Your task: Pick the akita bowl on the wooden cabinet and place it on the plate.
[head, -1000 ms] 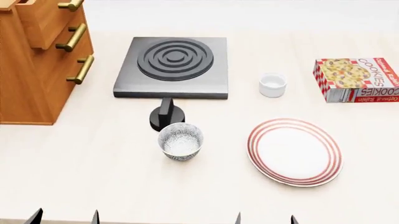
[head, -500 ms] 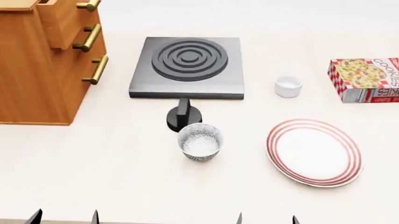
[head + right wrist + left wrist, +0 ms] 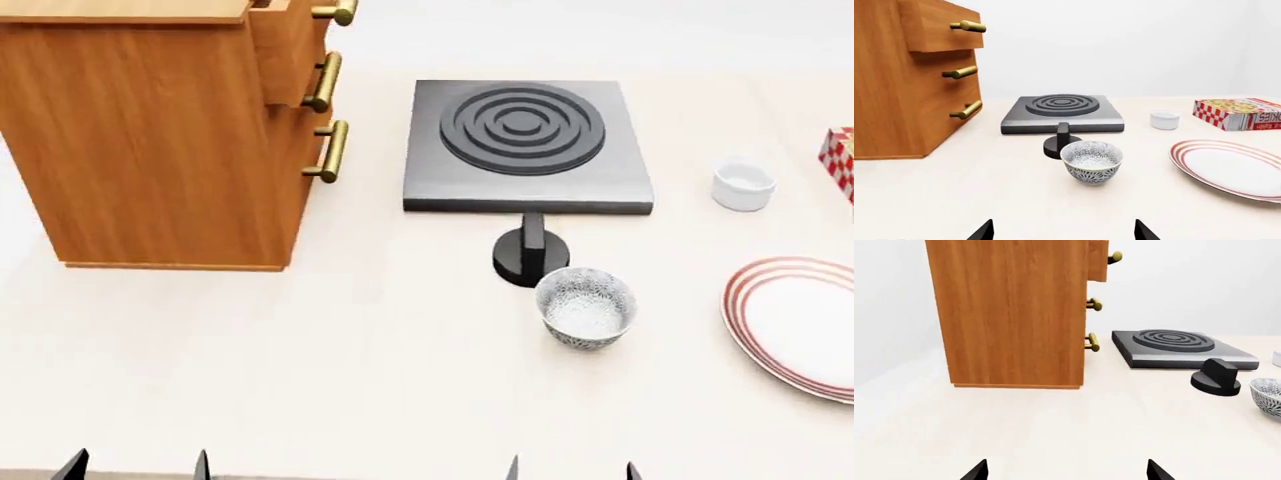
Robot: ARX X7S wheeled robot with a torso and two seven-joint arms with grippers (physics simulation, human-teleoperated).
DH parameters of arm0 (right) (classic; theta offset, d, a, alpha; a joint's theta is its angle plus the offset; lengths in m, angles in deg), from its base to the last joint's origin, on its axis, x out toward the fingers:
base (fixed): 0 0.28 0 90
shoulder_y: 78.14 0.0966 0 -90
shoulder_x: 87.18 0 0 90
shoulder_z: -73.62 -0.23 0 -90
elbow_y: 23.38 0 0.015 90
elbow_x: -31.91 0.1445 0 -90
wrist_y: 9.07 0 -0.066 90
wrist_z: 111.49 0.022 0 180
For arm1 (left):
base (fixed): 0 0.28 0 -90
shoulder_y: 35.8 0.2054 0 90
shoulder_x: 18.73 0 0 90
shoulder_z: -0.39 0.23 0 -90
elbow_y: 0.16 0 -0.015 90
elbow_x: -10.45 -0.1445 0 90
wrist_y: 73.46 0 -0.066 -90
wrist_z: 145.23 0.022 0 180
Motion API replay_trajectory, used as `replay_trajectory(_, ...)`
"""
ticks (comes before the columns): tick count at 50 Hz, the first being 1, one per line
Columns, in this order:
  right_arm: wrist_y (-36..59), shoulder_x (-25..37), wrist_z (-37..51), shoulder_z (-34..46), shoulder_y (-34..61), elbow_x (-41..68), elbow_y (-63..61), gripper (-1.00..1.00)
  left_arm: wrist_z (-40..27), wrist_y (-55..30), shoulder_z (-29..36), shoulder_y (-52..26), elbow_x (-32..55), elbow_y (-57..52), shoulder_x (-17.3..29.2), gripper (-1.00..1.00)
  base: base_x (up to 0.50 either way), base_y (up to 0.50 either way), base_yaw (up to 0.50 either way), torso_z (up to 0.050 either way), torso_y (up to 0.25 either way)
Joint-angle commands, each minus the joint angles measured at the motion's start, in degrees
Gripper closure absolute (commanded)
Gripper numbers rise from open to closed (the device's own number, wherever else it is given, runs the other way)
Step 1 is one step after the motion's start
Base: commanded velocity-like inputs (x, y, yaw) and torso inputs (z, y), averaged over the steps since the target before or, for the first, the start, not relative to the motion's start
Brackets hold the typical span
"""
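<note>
Head view: wooden cabinet [image 3: 147, 140] sits at 10 o'clock on the pale table [image 3: 267, 370], brass bar handles [image 3: 328, 150] on its right-facing drawer front, top drawer pulled out a bit. Only a sliver of the cabinet top shows, nothing seen on it. A patterned bowl [image 3: 586, 306] stands upright on the table at about 3 o'clock from centre, off the cabinet, just in front of the black knob [image 3: 530, 256], close to it, contact unclear. Dark square stove [image 3: 529, 146] with ring burner lies at 1 o'clock, behind the knob. Plate [image 3: 798, 325] with red rings is at 3 to 4 o'clock, cut by the frame edge, beside the bowl but apart from it, nothing on it. Small plain white cup [image 3: 742, 185] at 2 o'clock, right of the stove. Cookie box [image 3: 1239, 113] shows in the right wrist view, beyond the plate, near the cup. Left gripper [image 3: 1066, 471]: only two dark fingertips [image 3: 976, 471] show, spread wide, nothing between them, low over bare table, cabinet side ahead. Right gripper [image 3: 1063, 231]: fingertips [image 3: 1143, 231] likewise apart, holding nothing, bowl straight ahead but well clear of them. In the head view the left pair of tips pokes in at 7 to 8 o'clock, the right pair at 5 o'clock, far from every object.
</note>
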State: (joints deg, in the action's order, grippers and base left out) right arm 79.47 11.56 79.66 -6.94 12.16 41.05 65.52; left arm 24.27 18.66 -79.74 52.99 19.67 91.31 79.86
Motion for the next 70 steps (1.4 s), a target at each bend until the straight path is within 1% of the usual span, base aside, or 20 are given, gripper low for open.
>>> replay_trajectory(1,-0.03,0.35,0.43,0.46,0.12,0.35,0.11,-1.0,-0.39,0.1,0.39,-0.15,0.44,0.22,0.36,-1.0,0.0,0.5,0.0,0.0,0.0)
replay_trajectory(5,-0.47,0.42,0.57,0.35,0.01,0.76,0.07,-1.0,-0.52,0.18,0.53,-0.18,0.57,0.26,0.46,-1.0,0.0,0.39,0.0,0.0,0.0)
replay_trajectory(27,0.07,1.08,1.98,1.56,0.33,0.11,0.18,-1.0,-1.33,-0.29,1.33,-0.36,1.29,0.09,1.01,-1.0,0.0,0.0,0.0,0.0,0.0)
replay_trajectory(32,-0.27,1.13,2.26,1.56,0.48,0.23,0.57,-1.0,-1.33,-0.26,1.58,-0.4,1.46,0.06,1.17,-1.0,0.0,0.47,0.0,0.0,0.0)
replay_trajectory(39,-0.7,1.28,2.64,1.5,0.23,0.58,0.28,-1.0,-1.53,-0.03,1.79,-0.28,1.62,-0.13,1.39,-1.0,0.0,0.23,0.0,0.0,0.0)
replay_trajectory(40,-0.98,1.19,1.83,1.06,0.12,2.29,0.29,-1.0,-1.55,0.04,1.83,-0.25,1.64,-0.14,1.43,-1.0,0.0,0.0,0.0,0.0,0.0)
replay_trajectory(70,-1.13,2.03,2.71,2.35,0.46,2.35,0.67,-1.0,-2.57,0.34,2.71,-0.27,2.17,-0.13,2.12,-1.0,-0.02,-0.03,0.0,0.0,0.0)
